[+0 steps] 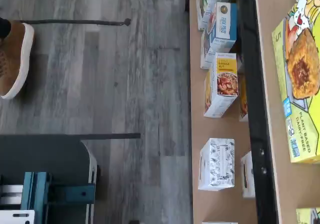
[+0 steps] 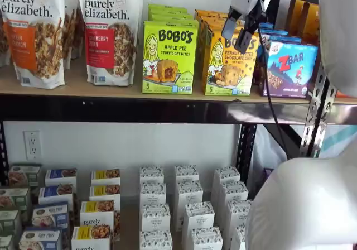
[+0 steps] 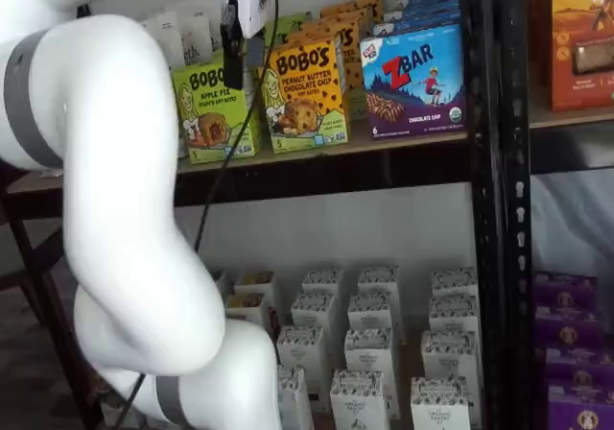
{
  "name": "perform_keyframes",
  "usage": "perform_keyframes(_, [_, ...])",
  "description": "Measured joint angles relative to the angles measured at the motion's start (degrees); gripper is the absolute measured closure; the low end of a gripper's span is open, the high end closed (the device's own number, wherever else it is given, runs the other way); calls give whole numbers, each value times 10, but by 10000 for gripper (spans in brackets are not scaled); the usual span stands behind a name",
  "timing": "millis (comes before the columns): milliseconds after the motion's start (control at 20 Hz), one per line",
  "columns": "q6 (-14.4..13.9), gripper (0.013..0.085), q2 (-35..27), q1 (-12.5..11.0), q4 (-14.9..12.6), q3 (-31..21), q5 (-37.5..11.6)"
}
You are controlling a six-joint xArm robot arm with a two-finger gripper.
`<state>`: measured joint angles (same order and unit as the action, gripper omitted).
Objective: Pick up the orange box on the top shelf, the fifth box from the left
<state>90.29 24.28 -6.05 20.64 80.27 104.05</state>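
The orange box (image 2: 226, 59) (image 3: 305, 92) stands upright at the front of the top shelf (image 2: 100, 89) (image 3: 403, 140), printed BOBO'S Peanut Butter Chocolate Chip, with more like it behind. My gripper (image 2: 235, 39) hangs in front of its upper right corner, tilted, its two black fingers apart with nothing between them: open. In a shelf view only one black finger shows on the gripper (image 3: 233, 54), left of the box's top edge. The wrist view looks down past the shelf edge to the floor and does not clearly show the orange box.
A lime-green Apple Pie box (image 2: 169, 57) (image 3: 213, 113) (image 1: 300, 79) stands left of the orange box, a blue Zbar box (image 2: 290, 68) (image 3: 414, 80) right of it. Granola bags (image 2: 110, 29) fill the shelf's left. Small white boxes (image 2: 187, 205) crowd the lower level. A perforated upright (image 3: 499, 161) stands right.
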Motion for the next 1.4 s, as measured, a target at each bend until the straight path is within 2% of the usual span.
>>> perform_keyframes(200, [-6, 130, 11, 5, 9, -14, -27])
perform_keyframes(550, [-12, 130, 6, 10, 11, -6, -25])
perform_keyframes(1000, [4, 130, 3, -11, 22, -2, -54])
perform_keyframes(1250, [31, 130, -21, -36, 17, 16, -52])
perform_keyframes(1400, [48, 130, -34, -55, 24, 25, -49])
